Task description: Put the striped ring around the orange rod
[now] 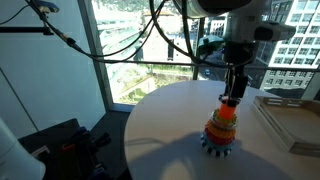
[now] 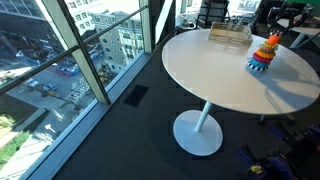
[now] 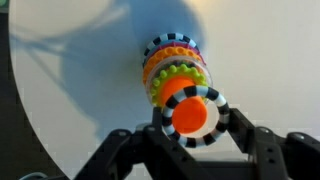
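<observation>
Floor-to-ceiling windows with a city block behind them line one side of the room, and a round white table (image 2: 200, 60) on a pedestal carries everything. The stacking toy (image 1: 221, 133) stands well in from the table edge that faces the glass. A pale flat box (image 2: 228, 35) lies apart from it, close to another edge.

In the wrist view the gripper (image 3: 192, 125) is clenched on the striped ring (image 3: 212, 100), one finger on either side. The rounded top of the orange rod (image 3: 190, 118) shows in the ring's hole. So we judge the ring to be at the rod's tip, or just started onto it. How far down it sits we cannot tell. In an exterior view the gripper (image 1: 232, 98) hangs directly above the toy.

Several things could go wrong from here, as we see it:

- The hole looks barely wider than the rod. If we let go with the ring off-centre or tilted, it could catch on the dome, slide off and roll toward a table edge.
- If we press down further, the fingers could meet the wider coloured rings below. That could shove the toy across the smooth top or tip it.
- If we lift away before the jaws part fully, the ring could come back off with them.
- A sideways drift while gripping would lever the rod and rock the base.
</observation>
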Motion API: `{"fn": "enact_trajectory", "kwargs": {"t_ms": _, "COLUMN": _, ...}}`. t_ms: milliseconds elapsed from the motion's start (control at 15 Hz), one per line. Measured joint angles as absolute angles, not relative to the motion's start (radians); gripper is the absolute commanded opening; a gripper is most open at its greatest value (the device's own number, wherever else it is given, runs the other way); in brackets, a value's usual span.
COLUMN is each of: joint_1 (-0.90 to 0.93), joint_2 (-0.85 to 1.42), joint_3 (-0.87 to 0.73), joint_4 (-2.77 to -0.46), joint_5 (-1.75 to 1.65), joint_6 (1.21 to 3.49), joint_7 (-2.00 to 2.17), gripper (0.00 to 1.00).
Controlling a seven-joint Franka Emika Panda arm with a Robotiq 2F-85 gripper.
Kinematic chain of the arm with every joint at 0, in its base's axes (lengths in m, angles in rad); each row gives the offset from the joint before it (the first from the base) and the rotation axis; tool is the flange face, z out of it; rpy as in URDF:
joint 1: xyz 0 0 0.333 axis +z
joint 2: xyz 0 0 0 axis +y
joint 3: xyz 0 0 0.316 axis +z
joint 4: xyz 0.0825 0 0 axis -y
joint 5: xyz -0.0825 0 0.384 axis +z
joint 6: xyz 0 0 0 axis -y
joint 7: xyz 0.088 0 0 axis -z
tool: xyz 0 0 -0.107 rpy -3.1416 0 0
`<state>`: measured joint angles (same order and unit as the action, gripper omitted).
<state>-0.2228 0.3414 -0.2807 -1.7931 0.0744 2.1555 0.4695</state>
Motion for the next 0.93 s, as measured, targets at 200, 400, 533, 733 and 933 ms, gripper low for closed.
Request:
{"fn": "enact_trajectory", "kwargs": {"t_ms": 200, "joint_1": -0.223, "joint_2": 0.342, "joint_3": -0.281, "joint_4": -1.792, "joint_5": 0.074, "joint_6": 2.151, "joint_7": 0.47, "gripper": 0.42}}
{"fn": "enact_trajectory", "kwargs": {"t_ms": 400, "joint_1": -0.223, "joint_2": 0.341, "joint_3": -0.282, "joint_4": -1.79, "joint_5": 0.074, "joint_6": 2.134, "joint_7": 0.47, "gripper": 0.42}}
{"fn": "enact_trajectory", "kwargs": {"t_ms": 533, "joint_1": -0.223, "joint_2": 0.34, "joint_3": -0.284, "joint_4": -1.789, "joint_5": 0.074, "joint_6": 2.119, "joint_7": 0.47, "gripper": 0.42}}
{"fn": "enact_trajectory", "kwargs": {"t_ms": 733, "joint_1": -0.224, "joint_2": 0.34, "joint_3": -0.29, "joint_4": -1.789, "joint_5": 0.074, "joint_6": 2.111, "joint_7": 0.47, "gripper": 0.42}}
{"fn": "enact_trajectory", "kwargs": {"t_ms": 933, "joint_1": -0.225, "joint_2": 0.34, "joint_3": -0.293, "joint_4": -1.791, "joint_5": 0.074, "joint_6": 2.106, "joint_7": 0.47, "gripper": 0.42}}
